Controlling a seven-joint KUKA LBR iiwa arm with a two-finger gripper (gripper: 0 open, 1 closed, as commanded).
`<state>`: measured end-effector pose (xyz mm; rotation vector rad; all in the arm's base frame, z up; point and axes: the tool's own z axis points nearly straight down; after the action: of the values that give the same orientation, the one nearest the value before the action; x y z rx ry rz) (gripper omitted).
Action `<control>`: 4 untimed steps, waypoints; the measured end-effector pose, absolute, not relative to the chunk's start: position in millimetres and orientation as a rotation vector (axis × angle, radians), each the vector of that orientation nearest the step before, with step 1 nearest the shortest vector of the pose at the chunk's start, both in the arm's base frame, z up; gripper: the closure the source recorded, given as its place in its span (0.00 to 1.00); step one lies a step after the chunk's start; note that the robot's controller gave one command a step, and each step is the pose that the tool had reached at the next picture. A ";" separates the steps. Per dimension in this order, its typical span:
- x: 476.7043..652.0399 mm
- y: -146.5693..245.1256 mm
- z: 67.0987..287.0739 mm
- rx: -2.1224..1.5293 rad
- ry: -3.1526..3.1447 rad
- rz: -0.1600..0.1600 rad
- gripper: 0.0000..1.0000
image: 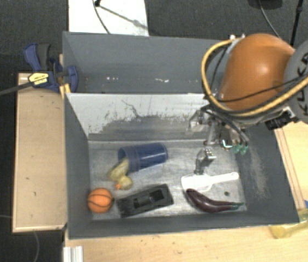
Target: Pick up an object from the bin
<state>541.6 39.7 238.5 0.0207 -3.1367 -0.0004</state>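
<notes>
My gripper [203, 160] hangs low in the right half of the bin, just above the bowl end of a white plastic spoon [211, 182] lying flat on the floor. A dark purple toy eggplant [213, 203] lies directly in front of the spoon, near the bin's front wall. Nothing shows in the gripper's grasp.
A blue cup [143, 156] lies on its side at mid-bin, with a yellowish toy [119, 171] at its mouth. A black rectangular block [144, 199] and an orange ball [100, 200] sit along the front left. The arm with its orange dome and cables overhangs the right wall.
</notes>
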 end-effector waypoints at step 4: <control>534.3 105.0 88.4 -0.261 -3.137 -0.005 0.00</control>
<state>534.3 105.0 88.4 -0.2607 -3.1368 -0.0050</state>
